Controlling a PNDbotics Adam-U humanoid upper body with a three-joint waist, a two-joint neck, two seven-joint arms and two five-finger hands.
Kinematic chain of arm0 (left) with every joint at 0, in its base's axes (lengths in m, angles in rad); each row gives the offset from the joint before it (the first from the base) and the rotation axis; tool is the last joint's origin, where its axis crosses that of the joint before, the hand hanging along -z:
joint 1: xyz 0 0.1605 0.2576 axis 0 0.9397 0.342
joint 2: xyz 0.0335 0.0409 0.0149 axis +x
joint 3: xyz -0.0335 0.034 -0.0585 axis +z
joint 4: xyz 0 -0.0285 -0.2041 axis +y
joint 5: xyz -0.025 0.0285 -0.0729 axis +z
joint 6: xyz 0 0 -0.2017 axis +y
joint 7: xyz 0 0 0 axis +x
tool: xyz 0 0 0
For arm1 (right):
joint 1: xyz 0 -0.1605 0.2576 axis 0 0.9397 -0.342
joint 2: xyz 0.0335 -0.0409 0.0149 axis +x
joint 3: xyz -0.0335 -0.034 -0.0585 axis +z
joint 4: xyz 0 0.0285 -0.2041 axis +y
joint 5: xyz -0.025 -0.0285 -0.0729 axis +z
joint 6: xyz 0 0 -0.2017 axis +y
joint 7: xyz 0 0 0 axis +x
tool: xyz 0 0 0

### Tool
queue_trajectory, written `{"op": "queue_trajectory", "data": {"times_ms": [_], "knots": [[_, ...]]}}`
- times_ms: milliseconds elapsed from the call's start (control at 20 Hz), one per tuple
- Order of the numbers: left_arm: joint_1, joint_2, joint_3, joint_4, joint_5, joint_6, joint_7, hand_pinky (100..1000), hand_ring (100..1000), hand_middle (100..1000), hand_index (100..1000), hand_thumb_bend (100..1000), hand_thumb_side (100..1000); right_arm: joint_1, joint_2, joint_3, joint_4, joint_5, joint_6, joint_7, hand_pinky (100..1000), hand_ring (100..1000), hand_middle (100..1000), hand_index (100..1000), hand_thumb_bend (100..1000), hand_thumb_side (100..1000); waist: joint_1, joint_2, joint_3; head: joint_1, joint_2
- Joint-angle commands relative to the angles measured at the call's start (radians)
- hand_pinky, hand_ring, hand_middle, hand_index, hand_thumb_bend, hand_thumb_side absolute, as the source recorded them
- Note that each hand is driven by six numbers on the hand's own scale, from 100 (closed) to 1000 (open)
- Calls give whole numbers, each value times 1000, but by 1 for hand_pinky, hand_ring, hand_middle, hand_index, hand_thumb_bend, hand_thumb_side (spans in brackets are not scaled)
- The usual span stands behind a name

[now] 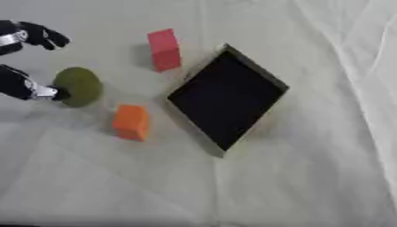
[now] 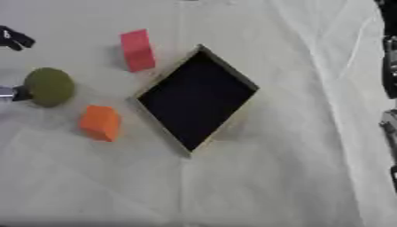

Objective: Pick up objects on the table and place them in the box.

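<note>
An olive-green round object (image 1: 78, 86) lies on the white cloth at the left. My left hand (image 1: 21, 86) comes in from the left edge. Its thumb tip touches the green object's left side, and its fingers (image 1: 43, 35) are spread well above it, apart from it, so the hand is open. A red block (image 1: 164, 49) stands upright behind the box's left corner. An orange block (image 1: 131, 122) sits in front of the green object, left of the box. The dark shallow box (image 1: 226, 97) lies turned like a diamond at the centre, with nothing visible inside.
White cloth (image 1: 310, 177) covers the whole table, with folds running along the right side. A dark, segmented shape (image 2: 390, 66) runs down the right edge of the right eye view; I cannot tell what it is.
</note>
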Motion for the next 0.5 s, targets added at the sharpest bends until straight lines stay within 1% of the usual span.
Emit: {"op": "queue_trajectory", "data": {"times_ms": [50, 150, 300, 350, 500], "knots": [[-27, 6, 2, 29, -10, -11, -9, 943, 866, 832, 924, 587, 395, -10, -11, -4, -20, -5, -1, 3, 860, 912, 727, 811, 100, 606, 6, -3, -1, 5, -11], [-37, -5, -1, 47, -16, -14, -12, 941, 867, 831, 923, 590, 386, -11, -8, -4, -20, -4, 0, 3, 860, 912, 727, 811, 100, 607, 6, -1, -1, 7, -12], [-54, -25, -9, 92, -65, -21, -16, 940, 869, 831, 920, 611, 375, -13, -4, -2, -20, -6, 1, 4, 860, 912, 727, 811, 100, 608, 6, 1, -4, 12, -15], [-57, -31, -11, 108, -83, -25, -17, 937, 869, 829, 917, 616, 363, -13, -3, -3, -20, -6, 1, 4, 860, 913, 727, 812, 100, 607, 5, 2, -6, 12, -17], [-60, -45, -14, 143, -129, -41, -18, 932, 869, 827, 911, 591, 290, -11, -1, -4, -20, -7, 0, 4, 861, 913, 727, 812, 100, 608, 5, 4, -9, 13, -17]]}}
